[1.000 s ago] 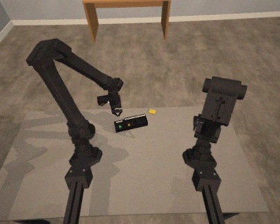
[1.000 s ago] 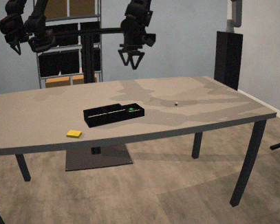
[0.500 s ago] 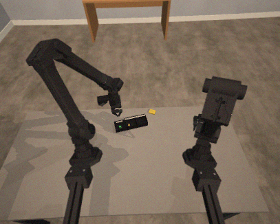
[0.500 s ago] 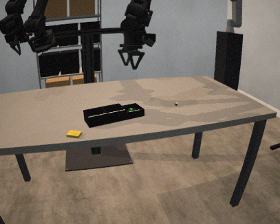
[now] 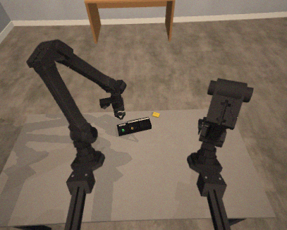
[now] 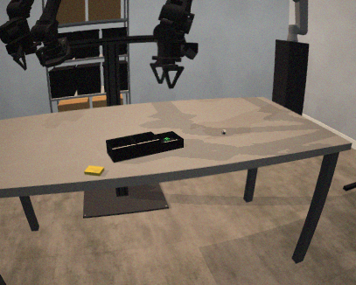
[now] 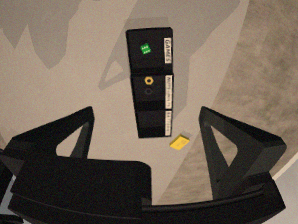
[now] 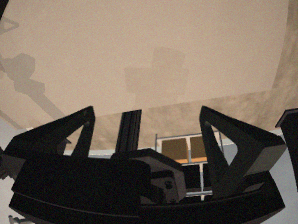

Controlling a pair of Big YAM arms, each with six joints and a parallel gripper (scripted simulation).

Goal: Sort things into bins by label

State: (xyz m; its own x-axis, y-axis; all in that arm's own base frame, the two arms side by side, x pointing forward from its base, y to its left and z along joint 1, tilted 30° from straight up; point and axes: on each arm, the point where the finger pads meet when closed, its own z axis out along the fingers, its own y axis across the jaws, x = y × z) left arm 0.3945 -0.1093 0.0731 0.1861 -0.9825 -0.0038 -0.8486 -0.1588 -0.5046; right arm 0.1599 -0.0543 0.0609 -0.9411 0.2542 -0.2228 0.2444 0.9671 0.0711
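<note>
You have green dice (image 5: 123, 130) (image 6: 167, 139) (image 7: 145, 49) in GAMES and a nut (image 5: 132, 128) (image 7: 149, 80) binned — the yellow block (image 5: 156, 114) (image 6: 94, 170) (image 7: 179, 142) remains outside; both arms' jaws stand open, empty.

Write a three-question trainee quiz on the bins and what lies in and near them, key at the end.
1. True or false: the yellow block lies outside the bins.
2. Which bin holds the green piece?
a) the GAMES bin
b) the middle bin
c) the end bin farthest from GAMES
3. Fill in: the left gripper is ____.

Key: 1 true; 2 a; 3 open
</note>
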